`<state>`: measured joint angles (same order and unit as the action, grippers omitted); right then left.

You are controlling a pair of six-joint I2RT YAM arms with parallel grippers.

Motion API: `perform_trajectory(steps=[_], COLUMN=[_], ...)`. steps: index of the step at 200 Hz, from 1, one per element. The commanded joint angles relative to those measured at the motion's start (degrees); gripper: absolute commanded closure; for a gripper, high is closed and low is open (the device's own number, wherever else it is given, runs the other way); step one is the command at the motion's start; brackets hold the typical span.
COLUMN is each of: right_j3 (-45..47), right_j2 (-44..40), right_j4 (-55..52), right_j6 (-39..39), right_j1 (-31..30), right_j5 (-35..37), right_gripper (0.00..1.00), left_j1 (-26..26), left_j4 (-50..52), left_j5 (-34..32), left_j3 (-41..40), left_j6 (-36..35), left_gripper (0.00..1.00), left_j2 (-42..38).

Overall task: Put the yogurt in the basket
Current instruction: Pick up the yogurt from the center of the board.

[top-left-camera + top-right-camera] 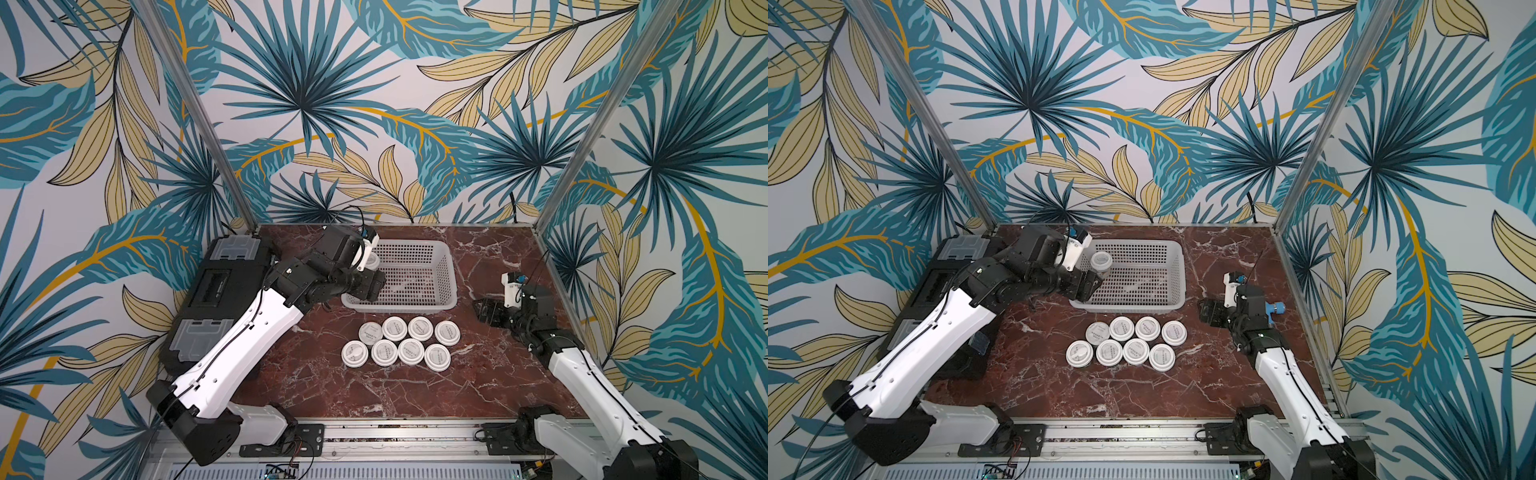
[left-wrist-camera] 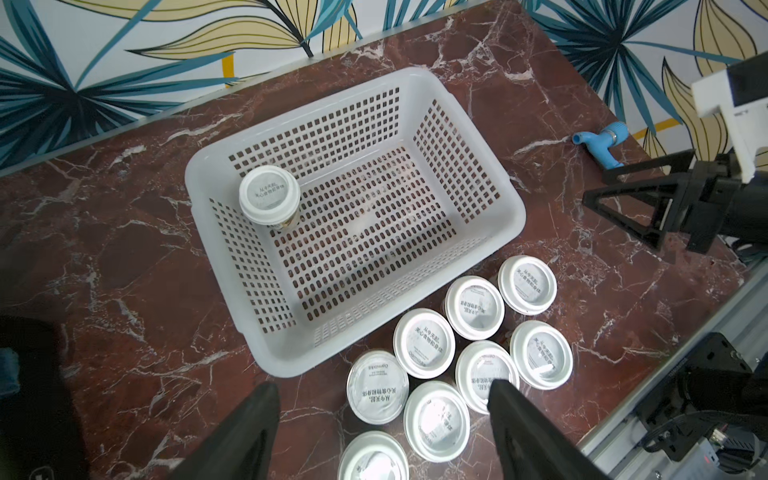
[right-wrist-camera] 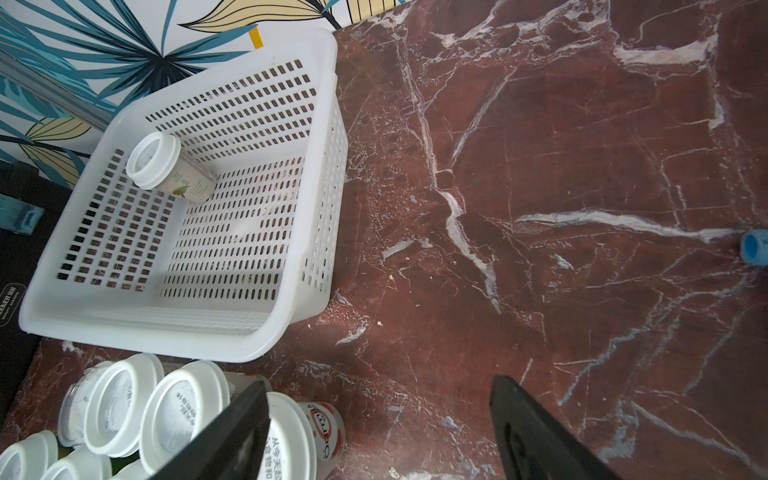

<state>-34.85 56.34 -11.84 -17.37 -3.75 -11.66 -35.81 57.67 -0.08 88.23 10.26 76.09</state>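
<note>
My left gripper (image 2: pixel 382 382) hangs over the near-left corner of the basket (image 2: pixel 257 336), jaws apart and empty. One yogurt cup (image 2: pixel 269 194) stands in its far-left corner. The other eight cups (image 1: pixel 410 351) stand upright in two touching rows between the basket and the front edge of the desk (image 1: pixel 415 395). Their left end is nearer to these jaws, their right end to my right gripper (image 3: pixel 380 380), also apart and empty, near the right edge. I think only the outer cups leave room for fingers

Leaf-print walls (image 1: pixel 374 104), red marble tabletop (image 1: pixel 415 386)
</note>
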Motion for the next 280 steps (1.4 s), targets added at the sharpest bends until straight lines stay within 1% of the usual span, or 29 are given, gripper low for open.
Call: perform_trajectory(steps=[1, 37, 91, 130, 168, 229, 280], right_j3=[0.6, 0.7, 0.7, 0.8, 0.8, 0.8, 0.8], right_j2=[-0.7, -0.5, -0.3, -0.3, -0.7, -1.2, -1.3], right_j4=[0.6, 0.8, 0.9, 0.9, 0.8, 0.6, 0.7], right_j6=[0.1, 0.2, 0.2, 0.1, 0.1, 0.0, -0.1], right_j1=[-0.2, -0.3, -0.2, -0.2, -0.3, -0.3, -0.2], right_j5=[-0.5, -0.3, -0.4, -0.4, -0.6, -0.6, -0.8], right_gripper=[0.13, 0.13, 0.13, 0.13, 0.13, 0.13, 0.13], left_j1=[-0.9, -1.9, -3.0, -3.6, -5.9, -6.0, -6.0], left_j4=[5.1, 8.0, 5.8, 2.5, -0.3, -8.0, -9.6], left_j5=[-3.3, -2.7, -1.5, 0.0, -1.9, -1.4, -2.9], left_j3=[-4.2, -9.9, -22.3, -29.9, -33.0, -38.8, -40.1], left_j6=[1.7, 4.0, 7.8, 10.8, 12.5, 13.6, 13.7], left_gripper=[0.18, 0.21, 0.22, 0.23, 0.23, 0.23, 0.23], left_j2=[-0.7, -4.2, -11.8, -14.8, -12.6, -8.4, -6.5])
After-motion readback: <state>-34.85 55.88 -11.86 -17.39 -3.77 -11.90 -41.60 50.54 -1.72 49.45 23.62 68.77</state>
